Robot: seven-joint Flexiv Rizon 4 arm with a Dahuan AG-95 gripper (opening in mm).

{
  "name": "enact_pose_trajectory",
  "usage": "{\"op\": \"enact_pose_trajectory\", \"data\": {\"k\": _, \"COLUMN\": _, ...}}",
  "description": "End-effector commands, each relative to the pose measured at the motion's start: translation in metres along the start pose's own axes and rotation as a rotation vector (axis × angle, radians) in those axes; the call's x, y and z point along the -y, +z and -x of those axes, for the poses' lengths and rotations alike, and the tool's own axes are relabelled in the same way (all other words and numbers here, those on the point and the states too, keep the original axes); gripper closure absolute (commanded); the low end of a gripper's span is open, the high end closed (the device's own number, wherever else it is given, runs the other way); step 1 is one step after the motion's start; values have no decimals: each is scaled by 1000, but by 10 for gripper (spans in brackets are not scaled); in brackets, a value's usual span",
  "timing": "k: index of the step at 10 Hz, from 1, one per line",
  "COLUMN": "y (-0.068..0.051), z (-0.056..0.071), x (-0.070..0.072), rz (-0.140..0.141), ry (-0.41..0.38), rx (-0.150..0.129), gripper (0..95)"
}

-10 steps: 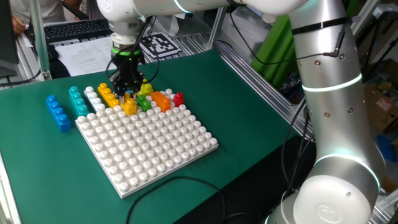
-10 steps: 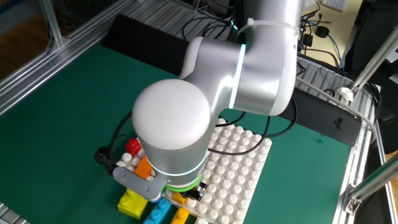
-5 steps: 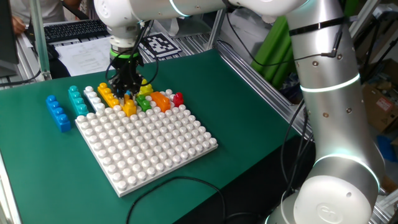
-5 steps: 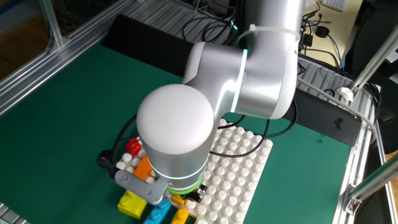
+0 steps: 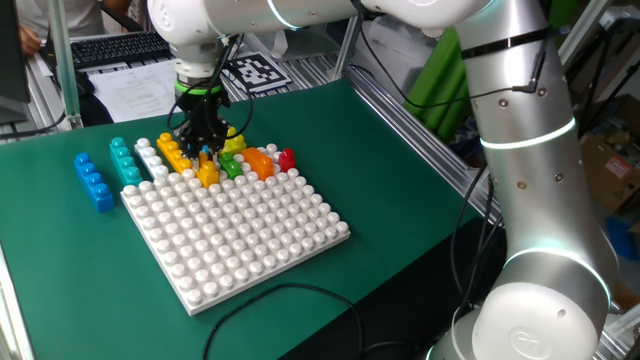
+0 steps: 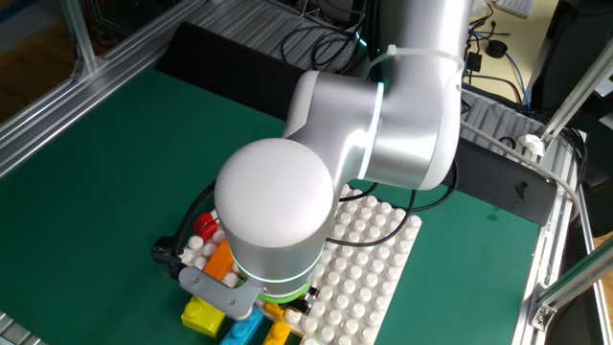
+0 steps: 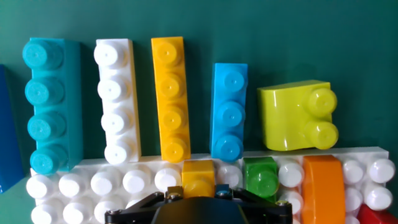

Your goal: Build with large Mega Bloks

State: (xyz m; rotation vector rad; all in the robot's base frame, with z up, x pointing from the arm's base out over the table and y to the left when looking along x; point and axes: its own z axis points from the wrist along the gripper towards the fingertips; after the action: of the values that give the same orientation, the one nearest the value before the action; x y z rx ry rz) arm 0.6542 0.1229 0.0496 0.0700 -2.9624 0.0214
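Observation:
My gripper (image 5: 205, 152) stands upright over the far edge of the white baseplate (image 5: 240, 225). In the hand view the gripper (image 7: 198, 190) has its jaws closed on the sides of a small yellow brick (image 7: 198, 177), which sits on the baseplate's edge row. Beside that brick on the plate are a green brick (image 7: 261, 176), an orange brick (image 7: 323, 186) and a red one (image 5: 287, 158). On the mat beyond lie teal (image 7: 48, 106), white (image 7: 117, 99), yellow-orange (image 7: 170, 96), blue (image 7: 228, 112) and lime (image 7: 297, 115) bricks. In the other fixed view the arm hides the gripper.
A long dark blue brick (image 5: 93, 180) lies on the green mat left of the teal one. A black cable (image 5: 300, 292) runs along the mat's near edge. Papers and a marker tag (image 5: 255, 72) lie beyond the mat's far edge.
The arm's upper joints have shifted slightly. The gripper stays on the yellow brick at the plate's far edge and no brick has moved.

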Motion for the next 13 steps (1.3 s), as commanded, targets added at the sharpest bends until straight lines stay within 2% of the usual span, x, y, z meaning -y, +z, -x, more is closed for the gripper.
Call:
{"op": "enact_pose_trajectory", "data": {"k": 1, "y": 1, "z": 0, "x": -1, "rz": -2, "ry": 5, "rx": 1, "gripper": 950}}
{"op": "enact_pose_trajectory", "data": {"k": 2, "y": 1, "z": -1, "x": -1, "rz": -2, "ry": 16, "rx": 7, "gripper": 760}}
{"op": "enact_pose_trajectory", "data": {"k": 3, "y": 0, "z": -1, "x": -1, "rz": -9, "ry": 18, "rx": 9, "gripper": 380}}
{"op": "enact_pose_trajectory", "data": {"k": 7, "y": -3, "z": -3, "x": -2, "rz": -11, "ry": 40, "rx": 21, "gripper": 380}}
{"op": "enact_pose_trajectory", "data": {"k": 8, "y": -8, "z": -5, "x": -2, "rz": -11, "ry": 52, "rx": 20, "gripper": 190}}
{"op": "enact_pose_trajectory", "data": {"k": 10, "y": -23, "z": -5, "x": 2, "rz": -18, "ry": 78, "rx": 18, "gripper": 190}}
{"op": "enact_pose_trajectory", "data": {"k": 11, "y": -33, "z": -2, "x": 6, "rz": -35, "ry": 80, "rx": 13, "gripper": 190}}
{"op": "enact_pose_trajectory", "data": {"k": 12, "y": -39, "z": 4, "x": 10, "rz": -45, "ry": 78, "rx": 5, "gripper": 190}}
{"op": "enact_pose_trajectory", "data": {"k": 13, "y": -47, "z": 17, "x": 18, "rz": -52, "ry": 67, "rx": -13, "gripper": 190}}
